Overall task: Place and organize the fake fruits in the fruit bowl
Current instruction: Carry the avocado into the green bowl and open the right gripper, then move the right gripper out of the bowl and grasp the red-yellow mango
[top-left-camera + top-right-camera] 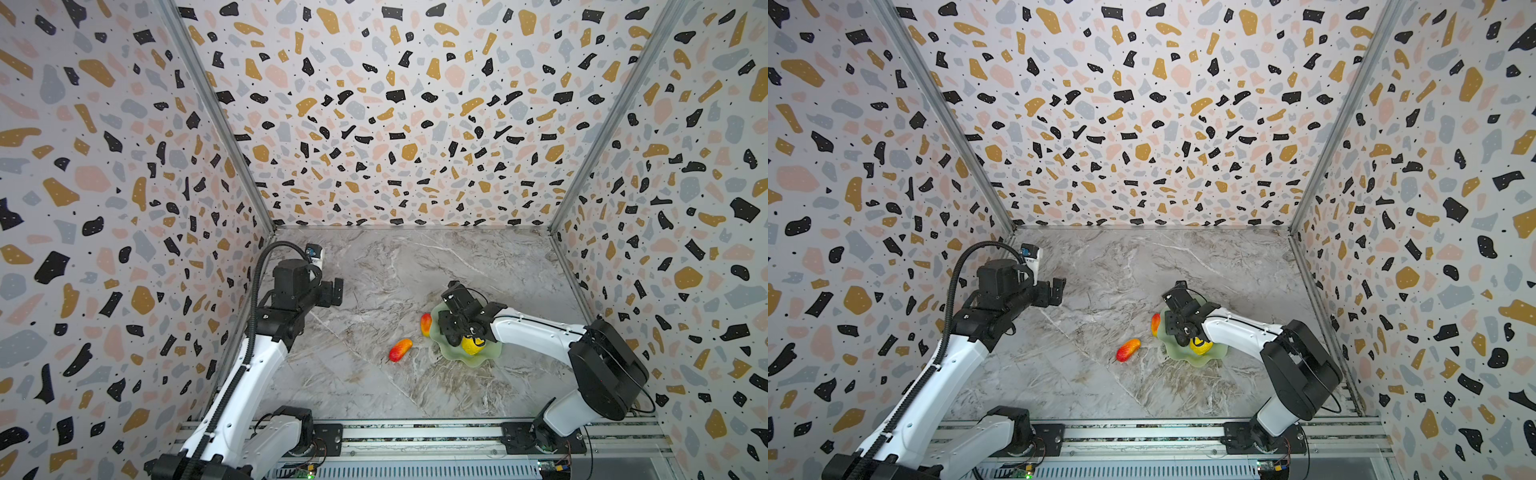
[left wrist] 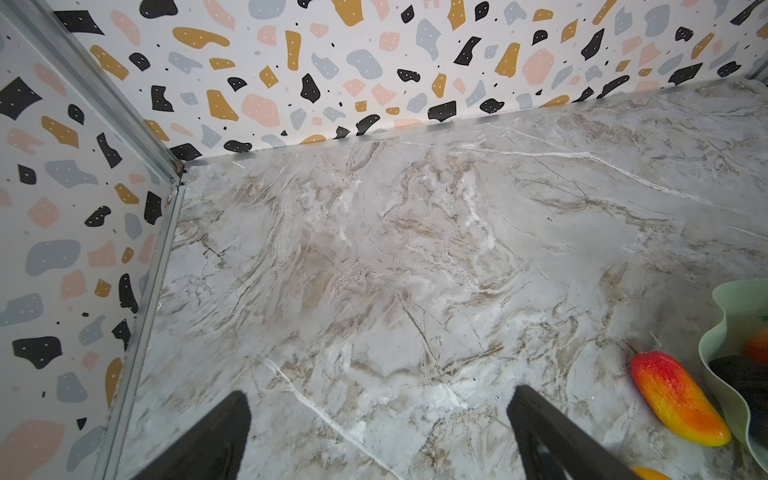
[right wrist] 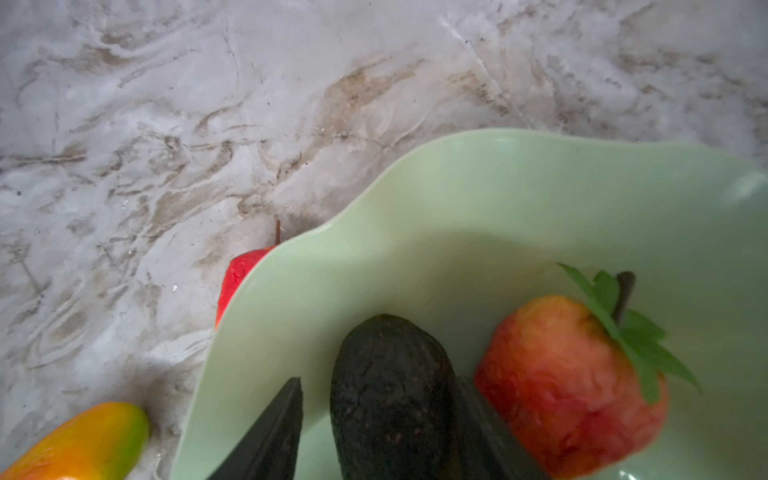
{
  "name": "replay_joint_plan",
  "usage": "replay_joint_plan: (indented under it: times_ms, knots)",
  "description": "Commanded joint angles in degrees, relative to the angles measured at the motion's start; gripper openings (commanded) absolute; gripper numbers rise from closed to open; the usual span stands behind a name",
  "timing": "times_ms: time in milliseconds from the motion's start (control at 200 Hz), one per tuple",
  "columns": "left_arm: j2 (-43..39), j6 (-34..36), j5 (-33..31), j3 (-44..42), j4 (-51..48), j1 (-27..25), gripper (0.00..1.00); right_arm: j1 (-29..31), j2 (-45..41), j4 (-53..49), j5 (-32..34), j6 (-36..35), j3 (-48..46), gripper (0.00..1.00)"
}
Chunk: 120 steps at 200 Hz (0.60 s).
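Note:
The pale green fruit bowl stands right of the table's middle, its rim showing in both top views. In it lie a dark oval fruit, a red fruit and a lumpy yellow fruit. My right gripper reaches down into the bowl, open, its fingers either side of the dark fruit with a gap on one side. One red-orange elongated fruit lies against the bowl's outer rim. Another lies on the table to its left. My left gripper hangs open and empty over bare table at the left.
The marble table is boxed in by patterned walls on three sides, with metal corner posts. The arms' mounting rail runs along the front edge. The right forearm stretches over the bowl's right side.

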Motion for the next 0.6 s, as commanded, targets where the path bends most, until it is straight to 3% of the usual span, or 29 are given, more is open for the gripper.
replay_joint_plan:
  times_ms: [0, 110, 250, 335, 491, 596]
  knots:
    - [-1.1, 0.1, 0.6, 0.0, 1.3, 0.3, 1.0, 0.5, -1.4, -1.8, 2.3, -2.4, 3.0, 0.6]
    - [-1.3, 0.1, 0.5, -0.1, 1.3, 0.3, 0.99, 0.8, -2.8, -2.1, 3.2, -5.6, 4.3, 0.65]
    - [-1.3, 0.1, 0.5, -0.1, 1.3, 0.3, 1.0, 2.4, -5.7, 0.4, 1.8, -13.9, 5.8, 0.89]
    - [-1.3, 0.1, 0.5, -0.1, 1.3, 0.3, 0.99, 3.4, -5.7, 0.9, -2.7, -19.3, 8.2, 0.97]
    - [-1.2, 0.1, 0.4, -0.1, 1.3, 0.3, 1.0, 7.8, -3.3, -1.1, -9.6, -30.8, 12.6, 1.0]
    - [-1.1, 0.1, 0.4, -0.1, 1.3, 0.3, 1.0, 9.1, -1.4, -3.0, -17.4, -34.8, 14.4, 0.99]
